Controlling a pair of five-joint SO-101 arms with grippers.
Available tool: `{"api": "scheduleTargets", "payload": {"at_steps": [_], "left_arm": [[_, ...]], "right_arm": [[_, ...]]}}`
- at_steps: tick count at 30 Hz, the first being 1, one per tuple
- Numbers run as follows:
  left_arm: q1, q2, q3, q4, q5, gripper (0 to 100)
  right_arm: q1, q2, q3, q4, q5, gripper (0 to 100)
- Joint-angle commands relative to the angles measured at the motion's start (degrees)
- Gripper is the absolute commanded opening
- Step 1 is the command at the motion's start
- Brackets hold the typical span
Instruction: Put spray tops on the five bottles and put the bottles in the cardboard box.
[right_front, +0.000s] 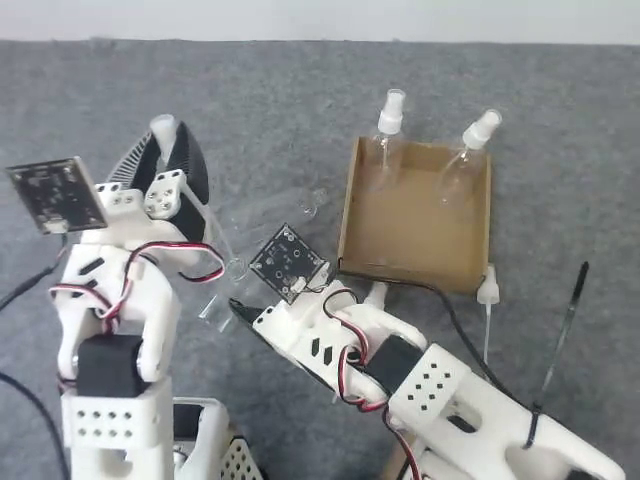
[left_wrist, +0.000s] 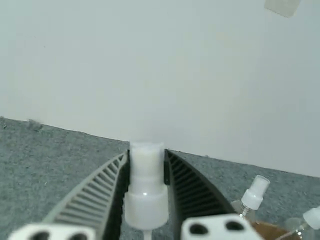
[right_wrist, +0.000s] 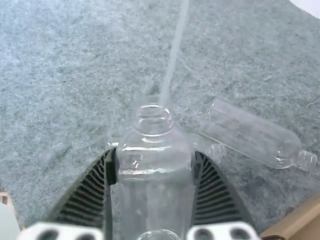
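Observation:
My left gripper (right_front: 165, 140) is raised and shut on a white spray top (left_wrist: 146, 190), whose thin dip tube (right_wrist: 173, 50) slants down to the open neck of a clear bottle (right_wrist: 152, 165). My right gripper (right_wrist: 152, 162) is shut on that bottle, holding it just above the grey mat to the left of the cardboard box (right_front: 351, 215). Two capped bottles (right_front: 386, 140) (right_front: 468, 155) stand in the box's far side. Another uncapped clear bottle (right_wrist: 250, 132) lies on the mat between the grippers and the box.
Loose spray tops lie on the mat, one (right_front: 488, 292) by the box's near right corner and one (right_front: 376, 293) at its near edge. A black zip tie (right_front: 563, 330) on the right arm's cable sticks up at the right. A cable runs along the box's front.

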Motion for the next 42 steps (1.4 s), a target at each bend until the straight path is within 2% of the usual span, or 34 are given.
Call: {"api": "scheduleTargets", "payload": {"at_steps": [1,6,8,14,21,24,27,32,38,42], "left_arm": [[2.5,-1.5,-4.4,4.4,0.1,2],[6.1,-1.5,-4.9,12.4,-0.4,2],[6.9,-1.5,-4.7,14.1,-3.1,2],[10.3,-1.5,-4.7,18.7,-7.5,2],[15.5,-1.1,-4.0,19.8,-9.1,3],[16.4,-1.1,-3.7,19.8,-10.6,7],[16.1,-1.1,-5.1,19.7,-10.7,13],[15.8,-1.0,-10.4,19.7,-13.2,13],[6.5,2.0,-13.8,17.3,-13.2,13],[5.5,10.3,-13.8,17.7,-14.9,13]], "right_arm": [[-0.1,-1.3,-0.4,-2.3,-0.7,0.6],[1.5,-1.7,0.9,-5.1,-0.8,0.6],[3.1,-1.7,0.9,-5.5,-1.0,0.6],[8.0,-5.6,0.9,-5.5,-6.3,0.6],[9.1,-11.1,4.0,-5.5,-6.2,0.6],[9.2,-11.2,4.2,-5.5,-6.2,0.6],[9.0,-10.9,4.2,-5.5,-6.2,0.6],[9.0,-10.9,4.4,-5.5,-6.2,0.6],[9.0,-10.9,4.4,-5.5,-6.2,0.6],[9.0,-10.9,4.4,-5.5,-6.2,0.6]]}}
